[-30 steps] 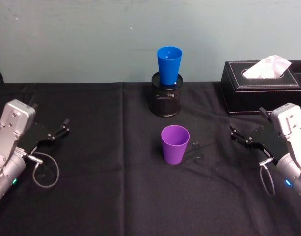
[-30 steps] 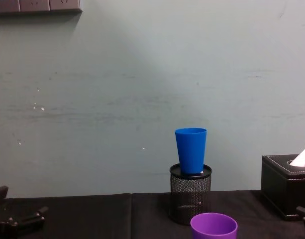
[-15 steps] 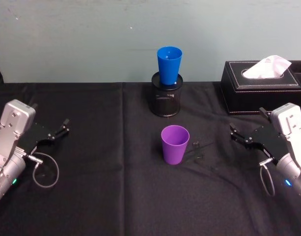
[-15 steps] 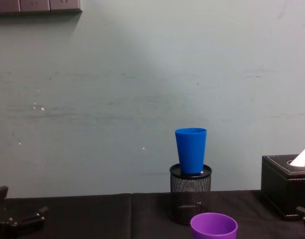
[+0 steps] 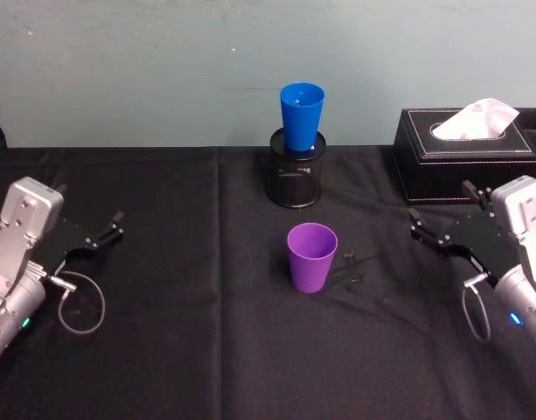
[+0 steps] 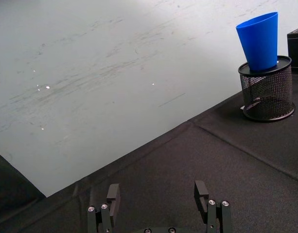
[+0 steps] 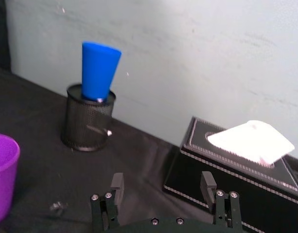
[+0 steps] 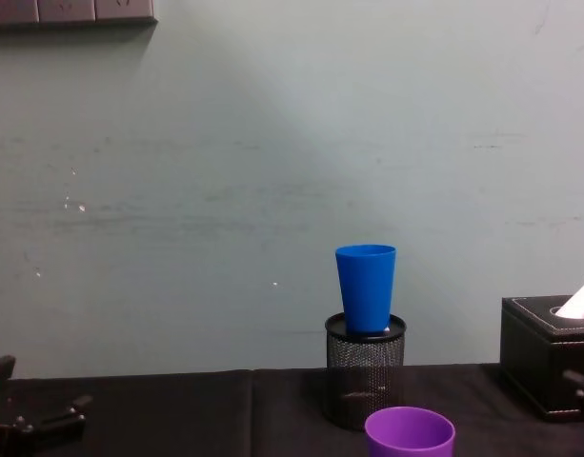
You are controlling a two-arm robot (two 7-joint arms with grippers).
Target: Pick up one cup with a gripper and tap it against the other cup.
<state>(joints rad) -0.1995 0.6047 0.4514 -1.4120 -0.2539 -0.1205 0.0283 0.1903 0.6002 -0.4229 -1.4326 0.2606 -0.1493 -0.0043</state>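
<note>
The purple cup (image 5: 311, 256) stands upright in the middle of the black tablecloth; its rim also shows low in the chest view (image 8: 410, 435) and at an edge of the right wrist view (image 7: 3, 170). Behind it, the blue cup (image 5: 302, 115) (image 8: 365, 288) (image 6: 260, 41) (image 7: 97, 70) sits upright on top of an upturned black mesh holder (image 5: 295, 173). My right gripper (image 5: 439, 202) (image 7: 162, 182) hovers open to the right of the purple cup, well apart from it. At the far left my left gripper (image 5: 91, 208) (image 6: 157, 192) rests open with nothing in it.
A black tissue box (image 5: 469, 153) (image 7: 236, 165) with a white tissue stands at the back right, just behind the right gripper. Small dark bits (image 5: 351, 259) lie on the cloth right of the purple cup. A pale wall closes off the back.
The right gripper has risen a little and shifted slightly to the right. The left arm and both cups are where they were.
</note>
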